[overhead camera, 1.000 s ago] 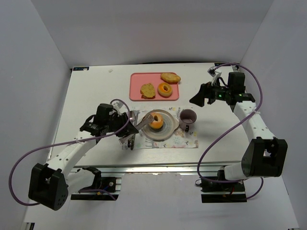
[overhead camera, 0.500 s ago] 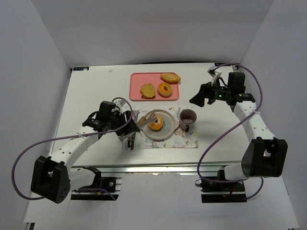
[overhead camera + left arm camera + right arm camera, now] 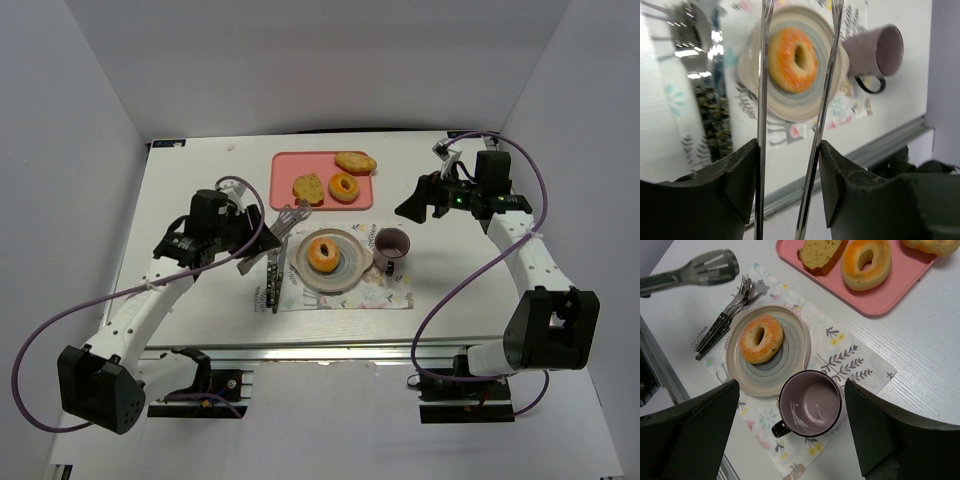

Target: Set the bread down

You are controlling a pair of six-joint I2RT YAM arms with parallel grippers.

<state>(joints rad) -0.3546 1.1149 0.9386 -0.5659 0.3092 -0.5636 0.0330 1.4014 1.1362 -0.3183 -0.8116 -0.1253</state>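
Observation:
The bread (image 3: 322, 253), an orange-brown ring, lies flat on the grey plate (image 3: 352, 262), free of any grip. It also shows in the left wrist view (image 3: 792, 59) and the right wrist view (image 3: 761, 338). My left gripper (image 3: 243, 247) is part open, holding metal tongs (image 3: 280, 222), whose tips hang open and empty left of the plate, near the tray corner. In the left wrist view the tong arms (image 3: 762, 100) frame the bread from above. My right gripper (image 3: 420, 200) is open and empty, high at the right, above the mug (image 3: 810, 402).
A pink tray (image 3: 285, 165) at the back holds a paler ring (image 3: 344, 187), a toast slice (image 3: 308, 188) and an oval roll (image 3: 355, 161). A purple mug (image 3: 390, 243) stands right of the plate on the floral placemat (image 3: 390, 295). A fork and knife (image 3: 275, 275) lie left of the plate.
My left gripper has drawn back to the left and up with the tongs. The tongs let go of the bread, which now lies on the plate. The right arm has not moved.

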